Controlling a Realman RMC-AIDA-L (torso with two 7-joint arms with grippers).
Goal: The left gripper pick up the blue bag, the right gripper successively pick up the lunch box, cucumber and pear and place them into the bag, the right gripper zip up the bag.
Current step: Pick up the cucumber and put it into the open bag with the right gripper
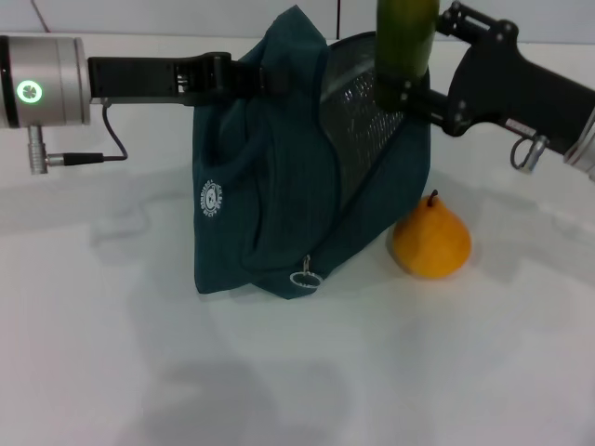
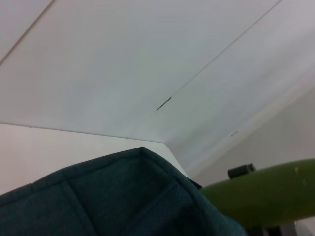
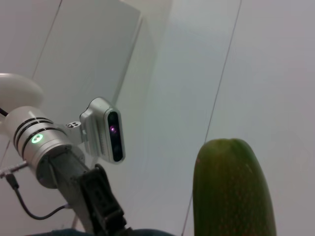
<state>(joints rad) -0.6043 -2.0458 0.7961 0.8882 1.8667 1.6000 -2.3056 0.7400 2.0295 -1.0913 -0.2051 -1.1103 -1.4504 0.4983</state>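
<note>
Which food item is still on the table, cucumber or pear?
The orange pear, beside the blue bag. The cucumber is upright in the right gripper above the bag's opening.

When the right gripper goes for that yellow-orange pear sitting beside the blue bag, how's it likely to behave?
The yellow-orange pear looks rounded at the base and tapered upward, so a nudge would probably tip or roll it on the smooth white table. Its glossy, sloping skin may slip between fingers. It stands close beside the blue fabric bag, which could crowd the approach.
</note>
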